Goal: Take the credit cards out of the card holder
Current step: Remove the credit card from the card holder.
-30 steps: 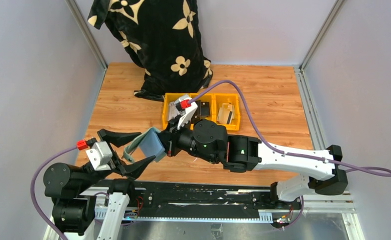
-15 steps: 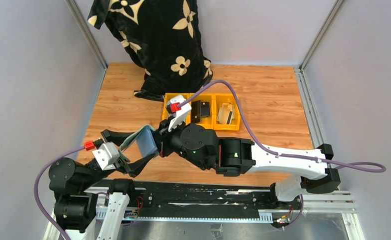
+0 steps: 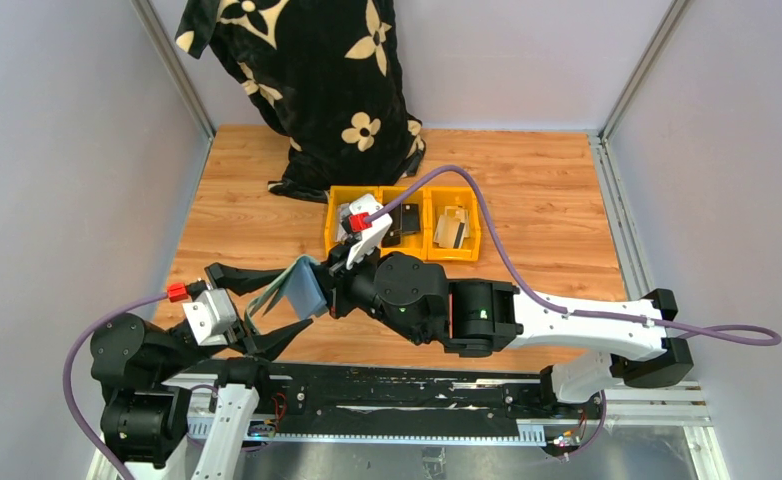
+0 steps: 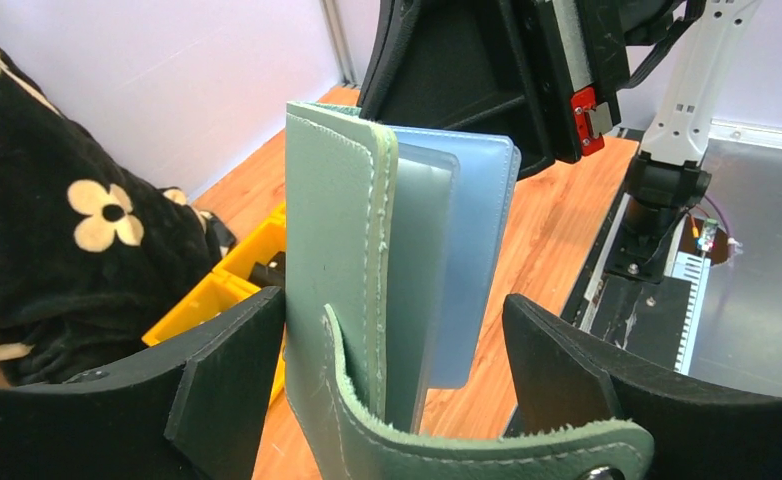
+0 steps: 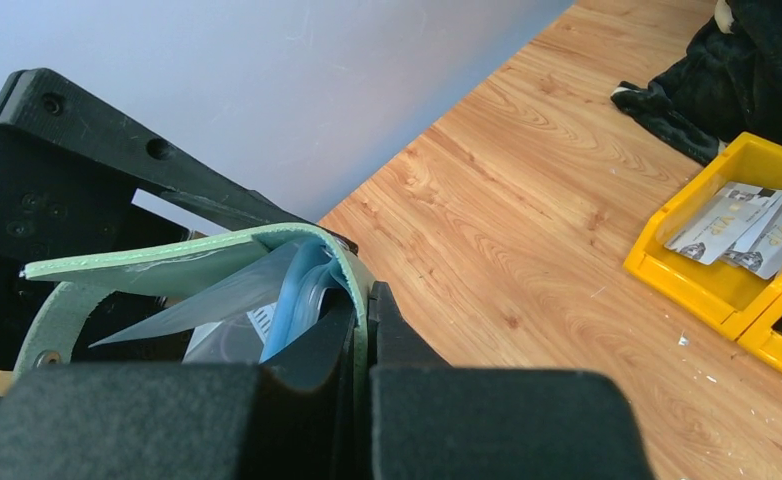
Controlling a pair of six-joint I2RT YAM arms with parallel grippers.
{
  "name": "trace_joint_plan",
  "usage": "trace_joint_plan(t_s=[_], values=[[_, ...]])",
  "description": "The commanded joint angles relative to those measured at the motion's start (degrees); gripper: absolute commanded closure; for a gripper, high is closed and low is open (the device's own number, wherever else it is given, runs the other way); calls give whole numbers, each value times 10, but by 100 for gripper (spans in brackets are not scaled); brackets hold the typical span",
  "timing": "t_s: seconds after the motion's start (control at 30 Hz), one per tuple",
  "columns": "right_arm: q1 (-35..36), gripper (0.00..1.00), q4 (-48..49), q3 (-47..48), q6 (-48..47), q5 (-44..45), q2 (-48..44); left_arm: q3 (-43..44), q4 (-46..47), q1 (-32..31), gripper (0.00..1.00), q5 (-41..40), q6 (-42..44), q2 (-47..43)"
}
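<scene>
My right gripper (image 3: 329, 290) holds the sage-green card holder (image 3: 292, 288) above the table's near left part. In the right wrist view the right gripper (image 5: 365, 300) is shut on one green flap of the card holder (image 5: 197, 262), and a pale card (image 5: 229, 330) shows in a clear pocket. My left gripper (image 3: 297, 298) is open around it. In the left wrist view the card holder (image 4: 367, 260) stands upright between the fingers of the left gripper (image 4: 392, 320). One finger (image 4: 237, 350) lies close against the cover and the other (image 4: 557, 350) stands apart. Loose credit cards (image 3: 452, 230) lie in the bins.
A row of yellow bins (image 3: 329, 225) sits mid-table behind the right wrist, with a dark card (image 3: 403, 218) in the middle one and pale cards (image 5: 737, 225) in another. A black floral cloth (image 3: 317, 80) is heaped at the back. Grey walls close in both sides.
The right arm swung the card holder slightly left, then back. The left gripper stayed around it and its jaws narrowed a little.
</scene>
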Motion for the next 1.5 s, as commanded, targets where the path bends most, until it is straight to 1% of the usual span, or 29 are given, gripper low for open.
trace_joint_plan(t_s=[0.0,0.2,0.33,0.43,0.57,0.63,0.8,0.97,1.1,1.2,1.3,1.4,1.47], values=[[10,100,19,8,-10,20,-8,10,-8,1,19,8,-3,10],[14,100,-7,51,-11,28,22,4,-7,1,17,-13,1,5],[16,100,-11,62,-7,34,29,-1,-6,1,18,-31,10,2],[19,100,-15,66,-10,37,32,0,-8,1,26,-67,23,1],[19,100,-11,50,-5,42,25,7,-8,0,44,-126,38,0],[20,100,-10,47,-5,43,22,9,-7,0,49,-134,42,-2],[20,100,-5,33,-7,44,12,13,-8,1,52,-110,33,-4],[20,100,40,-23,-20,43,-24,18,-8,0,61,-105,29,-5],[20,100,79,-87,-42,31,-68,24,-8,1,63,-100,20,-8],[20,100,108,-127,-51,16,-101,28,-7,1,64,-78,11,-8],[20,100,123,-150,-56,0,-120,32,-8,1,65,-65,1,-5],[20,100,129,-167,-62,-8,-133,38,-8,1,70,-45,-16,0],[20,100,130,-173,-62,-10,-136,41,-8,1,71,-32,-30,3]])
